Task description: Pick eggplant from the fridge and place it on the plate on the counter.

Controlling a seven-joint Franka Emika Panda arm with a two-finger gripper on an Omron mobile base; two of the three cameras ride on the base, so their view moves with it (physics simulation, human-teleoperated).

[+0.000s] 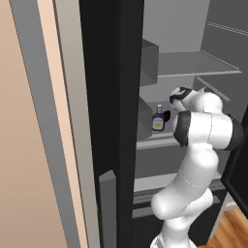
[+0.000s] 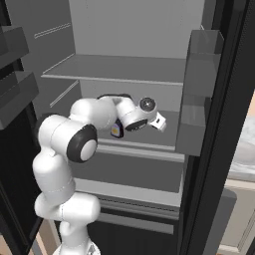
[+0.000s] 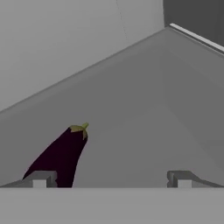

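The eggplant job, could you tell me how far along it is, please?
Done: the fridge stands open and the arm reaches inside. In hand: the open gripper is lining up on the eggplant, which lies on the shelf by one fingertip, not between the two. Left: grasp it, lift it out, carry it to the plate.

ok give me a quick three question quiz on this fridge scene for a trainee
1. True or false: the gripper is shut on the eggplant.
2. On the fridge shelf, what stands beside the eggplant? A) bottle B) plate C) cup
3. In the hand view, the eggplant lies by which fingertip?

Key:
1. False; the jaws stand open and nothing is held.
2. A, the small bottle with a yellow label.
3. The one at the picture's left.
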